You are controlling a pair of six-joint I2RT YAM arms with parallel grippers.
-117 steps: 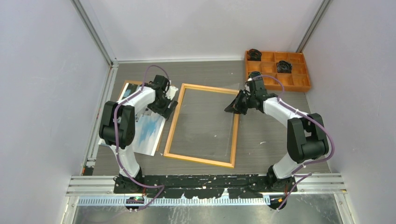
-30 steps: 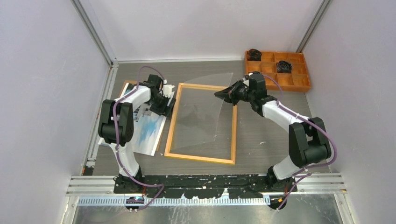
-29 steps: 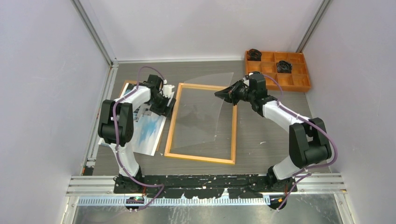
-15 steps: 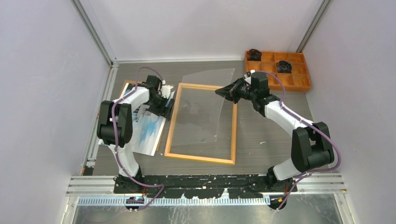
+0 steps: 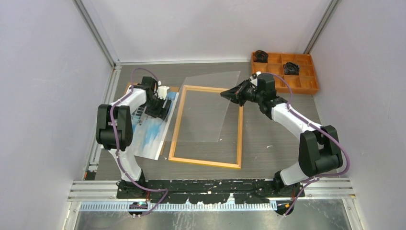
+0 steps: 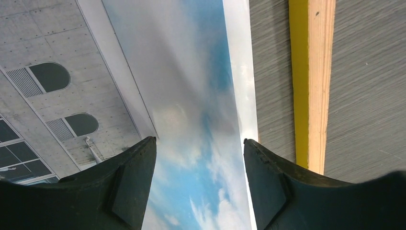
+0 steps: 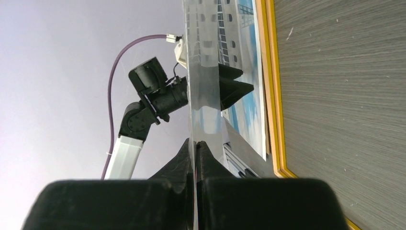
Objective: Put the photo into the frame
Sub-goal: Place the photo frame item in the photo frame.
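The photo (image 5: pixel 148 136) lies face up at the left of the table, showing a white building and blue sky (image 6: pixel 182 96). My left gripper (image 5: pixel 160 109) hovers over its far part, jaws open (image 6: pixel 199 141) with only the print between the fingers. The frame (image 5: pixel 174 129) lies flat in the middle, its yellow-edged rail (image 6: pixel 309 72) just right of the photo. My right gripper (image 5: pixel 224 95) is shut (image 7: pixel 195 142) on the edge of a clear sheet (image 5: pixel 206 110), which is raised and curved over the frame (image 7: pixel 273 96).
A brown board (image 5: pixel 128 86) peeks out under the photo's far corner. An orange compartment tray (image 5: pixel 285 84) with black items stands at the back right. Walls close in left, right and behind. The left arm (image 7: pixel 153 96) shows through the sheet.
The left gripper has moved slightly left, away from the frame's edge and further over the photo. The right gripper has lifted the clear sheet up and back from the frame.
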